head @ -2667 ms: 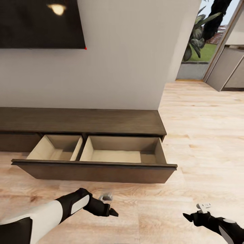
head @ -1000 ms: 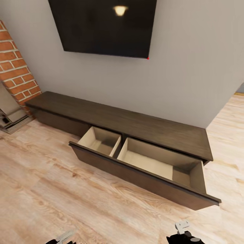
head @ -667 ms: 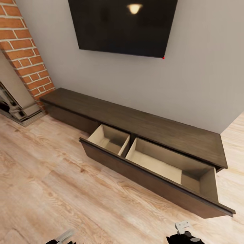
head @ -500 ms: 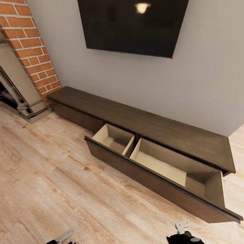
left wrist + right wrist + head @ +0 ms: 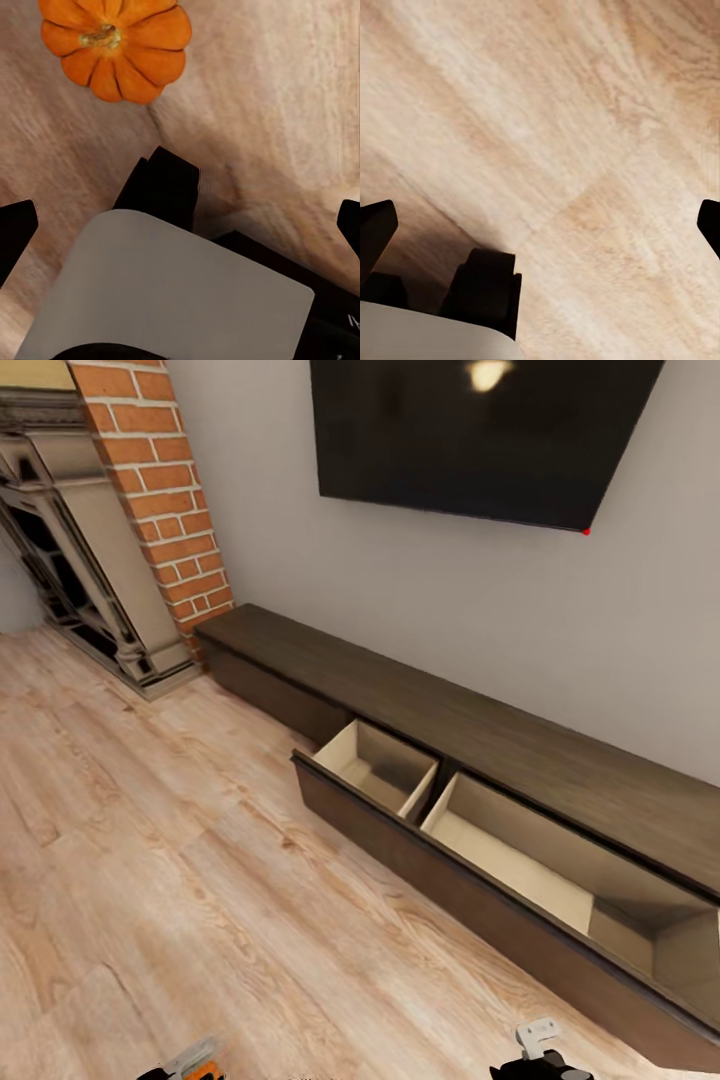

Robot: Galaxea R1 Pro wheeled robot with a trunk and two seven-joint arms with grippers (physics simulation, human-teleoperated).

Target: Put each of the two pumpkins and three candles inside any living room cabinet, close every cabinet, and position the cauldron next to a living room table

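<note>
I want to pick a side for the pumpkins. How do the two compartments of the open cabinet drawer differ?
The compartment nearer the brick fireplace, the short one, is narrow and shows whole. The other, the long compartment, is clearly wider and runs out of the head view at the right edge. A dark gap between their side walls separates them. Both have pale beige linings, sit behind the same dark front, and look empty.

A home living room: brick fireplace [image 5: 150,510], wall-mounted TV [image 5: 480,435], plank floor [image 5: 150,860].

The head view looks down from high and well back at the long low dark brown wood-grain cabinet [image 5: 470,725]. Both wrist views look closely down on the light wood plank floor [image 5: 547,127], which all views share.
</note>
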